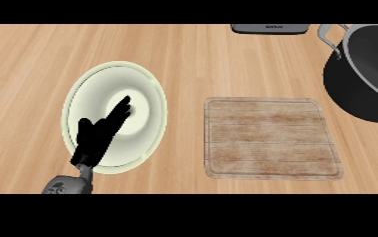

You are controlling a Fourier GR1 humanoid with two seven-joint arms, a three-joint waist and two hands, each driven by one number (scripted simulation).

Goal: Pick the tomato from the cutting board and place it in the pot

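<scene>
- Looking down on the bench (192,56), I see wood all over, and no tomato anywhere on it.
- The pot (353,81) is big and dark. It sits at the far right, partly cut off by the edge.
- The board (272,138) lies flat, right of the middle. Its top is bare, so the tomato is not there. I cannot tell if it is in the pot already, because most of the pot's inside is out of view.
- The plate (151,106) is pale and round, at the left, well apart from the board.
- A grey box (269,28) peeks in at the top edge.
- The left hand (100,136) is over the plate, its fingers (122,106) straight and close together, holding nothing. They point up and to the right.
- The board and pot both lie to the right of this hand. The right hand does not show, so only the left hand can be placed, and it is far from the pot.
</scene>
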